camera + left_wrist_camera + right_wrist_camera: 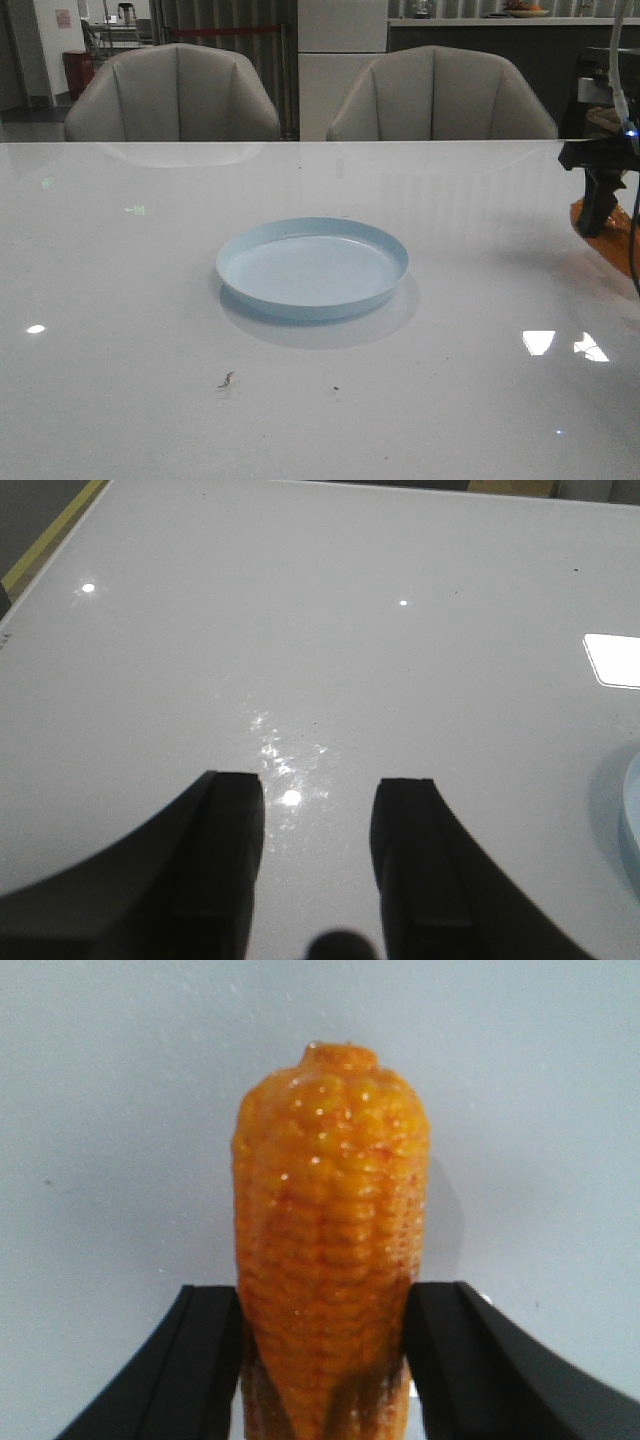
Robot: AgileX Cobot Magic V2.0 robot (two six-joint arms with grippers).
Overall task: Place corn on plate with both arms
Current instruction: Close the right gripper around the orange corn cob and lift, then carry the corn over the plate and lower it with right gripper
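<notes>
The pale blue plate [312,267] sits empty in the middle of the white table; its rim also shows in the left wrist view [630,820]. The orange corn [330,1180] is above the table's far right edge [618,248], partly hidden in the front view by my right gripper [598,215]. In the right wrist view my right gripper [325,1295] has both fingers pressed against the cob's sides, its narrow end pointing away. The cob is off the table. My left gripper [318,785] is open and empty over bare table, left of the plate, and out of the front view.
Two grey chairs [172,92] [440,95] stand behind the table's far edge. The corn and right gripper are close to the table's right edge. Small dark specks [227,380] lie in front of the plate.
</notes>
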